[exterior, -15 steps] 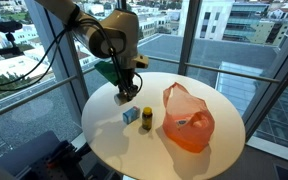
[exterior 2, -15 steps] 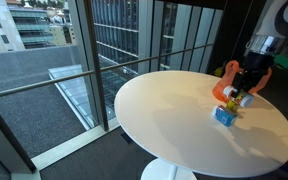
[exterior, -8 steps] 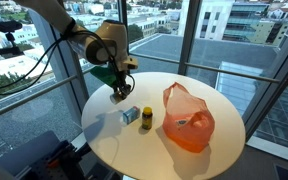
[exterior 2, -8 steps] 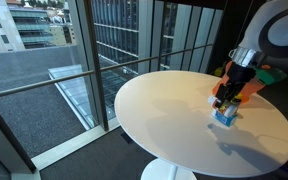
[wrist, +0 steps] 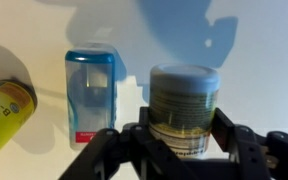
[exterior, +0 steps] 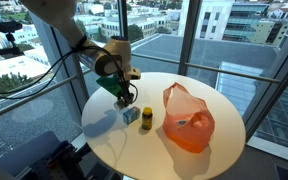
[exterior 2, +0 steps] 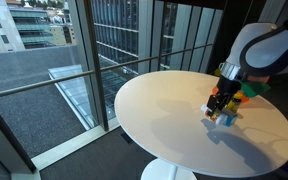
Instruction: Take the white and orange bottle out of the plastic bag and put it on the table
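In the wrist view my gripper (wrist: pixel 184 128) is shut on the white and orange bottle (wrist: pixel 184 100), a small bottle with a pale cap and a printed label. Its dark fingers (wrist: pixel 222 122) press both sides of the bottle's lower body. The bottle hangs just over the cream table (wrist: pixel 264 70), right beside a blue and white box (wrist: pixel 92 95). In both exterior views the gripper (exterior: pixel 121 100) (exterior 2: pixel 221 107) is low over the table (exterior: pixel 134 150) (exterior 2: pixel 164 120). The orange plastic bag (exterior: pixel 188 118) lies apart on the table, away from the gripper.
A bottle with a yellow cap (exterior: pixel 147 120) (wrist: pixel 4 112) stands next to the blue and white box (exterior: pixel 131 116) (exterior 2: pixel 225 118). Tall windows and railings ring the round table. The table's edge runs some way from the gripper.
The arm has swung down and away from the bag, bringing the held bottle low over the table beside the blue and white box. The bag, box and yellow-capped bottle have not moved.
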